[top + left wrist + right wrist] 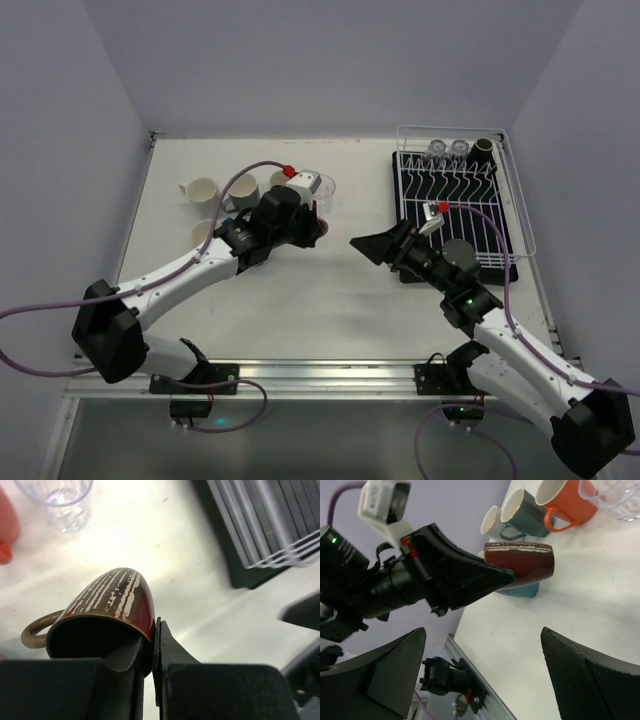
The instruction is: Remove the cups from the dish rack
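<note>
From above, your left gripper (312, 225) is pinched shut on a brown mug (322, 228) over the table (330, 320). The dish rack (455, 200) lies well off to its right, beyond your right gripper (362, 245), whose jaws stand spread and hold nothing.

In the left wrist view, your fingers (172, 655) clamp the mug's rim, one inside and one outside. The mug lies on its side with its handle to the left, and a clear glass (60, 500) stands ahead, up and to the left.

In the right wrist view, your right fingers (590, 680) are wide apart. Straight ahead of them the left gripper holds the mug, with an orange mug (565, 500), a grey mug (525, 512) and a cream mug (492, 522) beyond it.
</note>
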